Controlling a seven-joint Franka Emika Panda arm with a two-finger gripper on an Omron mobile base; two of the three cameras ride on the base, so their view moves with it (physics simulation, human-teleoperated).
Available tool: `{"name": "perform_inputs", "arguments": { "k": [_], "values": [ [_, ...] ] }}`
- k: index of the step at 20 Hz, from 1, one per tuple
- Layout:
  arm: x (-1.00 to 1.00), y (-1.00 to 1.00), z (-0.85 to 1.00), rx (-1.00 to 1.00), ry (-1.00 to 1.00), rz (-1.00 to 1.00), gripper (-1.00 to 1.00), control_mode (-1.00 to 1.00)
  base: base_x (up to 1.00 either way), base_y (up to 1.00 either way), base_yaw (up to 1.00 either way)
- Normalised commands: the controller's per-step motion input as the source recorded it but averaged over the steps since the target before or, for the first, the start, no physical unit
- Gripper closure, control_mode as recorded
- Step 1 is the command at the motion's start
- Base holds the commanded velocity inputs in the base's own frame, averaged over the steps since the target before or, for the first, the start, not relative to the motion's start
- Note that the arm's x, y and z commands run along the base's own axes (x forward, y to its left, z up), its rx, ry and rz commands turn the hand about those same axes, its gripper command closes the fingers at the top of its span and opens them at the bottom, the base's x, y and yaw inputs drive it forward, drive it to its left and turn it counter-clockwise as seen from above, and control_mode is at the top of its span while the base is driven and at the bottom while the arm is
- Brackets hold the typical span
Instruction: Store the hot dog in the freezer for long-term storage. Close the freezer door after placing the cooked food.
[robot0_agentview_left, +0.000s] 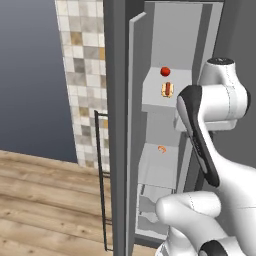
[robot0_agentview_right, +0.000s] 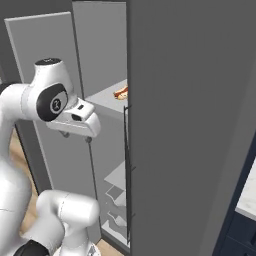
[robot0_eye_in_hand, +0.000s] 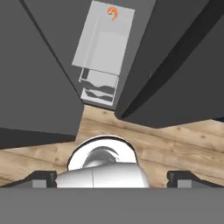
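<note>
hot dog (robot0_agentview_left: 167, 89) on upper freezer (robot0_agentview_left: 170, 35) shelf, behind it ball (robot0_agentview_left: 165, 71); shrimp (robot0_agentview_left: 162, 148) on shelf below.

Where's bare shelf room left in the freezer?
The upper shelf has bare room: the hot dog sits mid-shelf, with a red ball behind it. The lower shelf is mostly bare, with only a small orange item at the back. Below are the drawers.

Ahead of me, the freezer (robot0_agentview_left: 170, 30) has an upper shelf (robot0_agentview_left: 152, 97) bearing the hot dog (robot0_agentview_left: 167, 89), a red ball (robot0_agentview_left: 165, 71) just behind. A lower shelf (robot0_agentview_left: 157, 170) carries a small orange curl (robot0_agentview_left: 162, 148).
</note>
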Motion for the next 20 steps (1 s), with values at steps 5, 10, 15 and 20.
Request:
{"name": "perform_inputs", "arguments": {
  "k": [5,10,15,20],
  "values": [
    [-0.3,0.03,-0.45,0.0,0.05,0.11,-1.0,-1.0,0.0,0.0,0.0],
    [-0.4,0.01,-0.38,0.01,0.0,0.1,-1.0,-1.0,0.0,0.0,0.0],
    [-0.22,0.1,-0.26,0.0,0.05,0.03,-1.0,-1.0,0.0,0.0,0.0],
    [0.0,0.05,-0.39,0.0,0.02,0.0,-1.0,-1.0,0.0,0.0,0.0]
  ]
}}
